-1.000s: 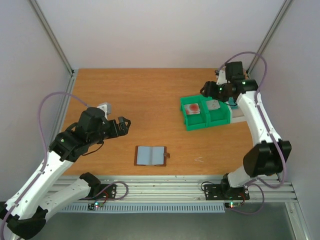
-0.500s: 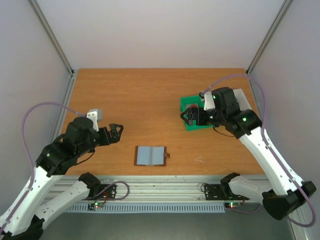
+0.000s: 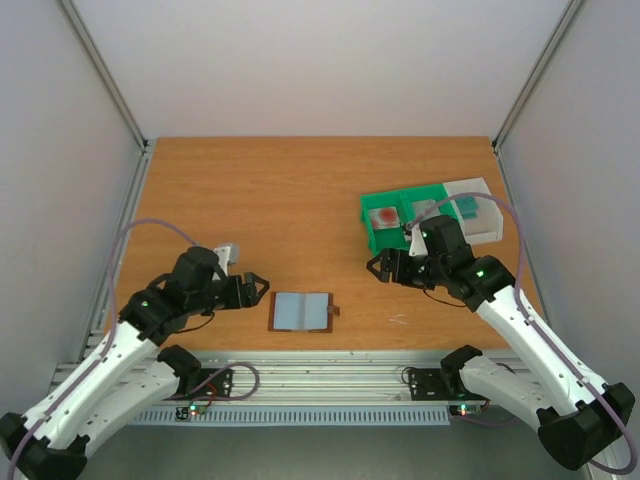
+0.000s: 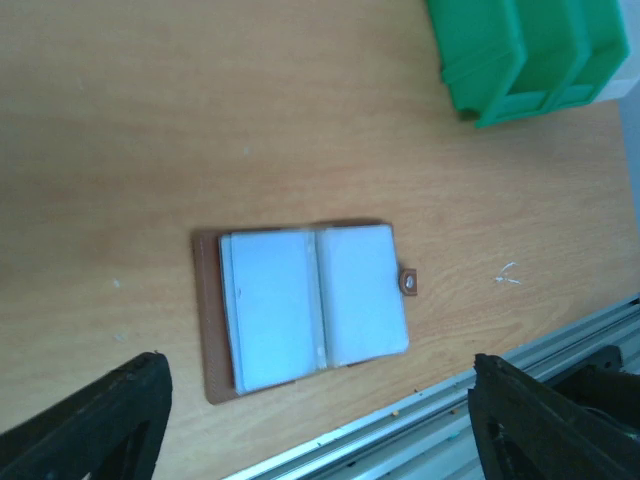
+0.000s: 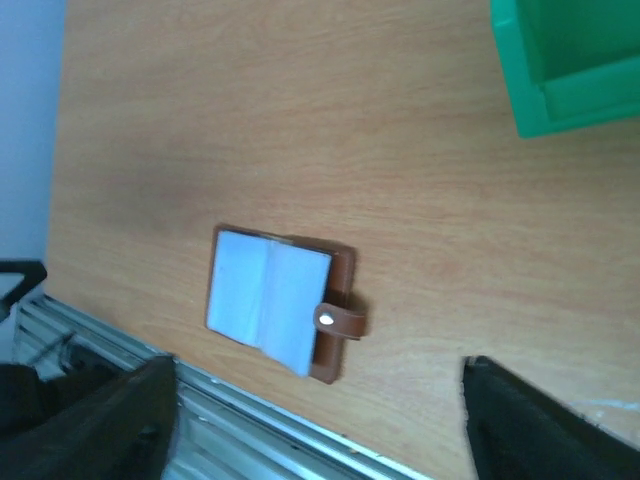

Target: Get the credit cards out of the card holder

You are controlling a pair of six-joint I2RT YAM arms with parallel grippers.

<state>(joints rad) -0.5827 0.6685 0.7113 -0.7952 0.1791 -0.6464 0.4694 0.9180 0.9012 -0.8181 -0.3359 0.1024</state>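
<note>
The brown card holder (image 3: 302, 312) lies open on the table near the front edge, its blue-grey pockets up and its tab to the right. It also shows in the left wrist view (image 4: 305, 305) and the right wrist view (image 5: 280, 300). A pale pinkish card with a red blot (image 3: 386, 216) and a grey card (image 3: 427, 209) lie in the green bins; a teal card (image 3: 469, 207) lies in the white bin. My left gripper (image 3: 256, 289) is open and empty, left of the holder. My right gripper (image 3: 381, 268) is open and empty, right of and behind the holder.
Two joined green bins (image 3: 380, 236) and a white bin (image 3: 490, 225) stand at the back right, behind my right arm. The metal rail (image 3: 330, 372) runs along the table's front edge, close to the holder.
My right arm has swung from over the bins forward and left, toward the holder. My left gripper has moved forward and right, closer to the holder. The holder has not moved.
</note>
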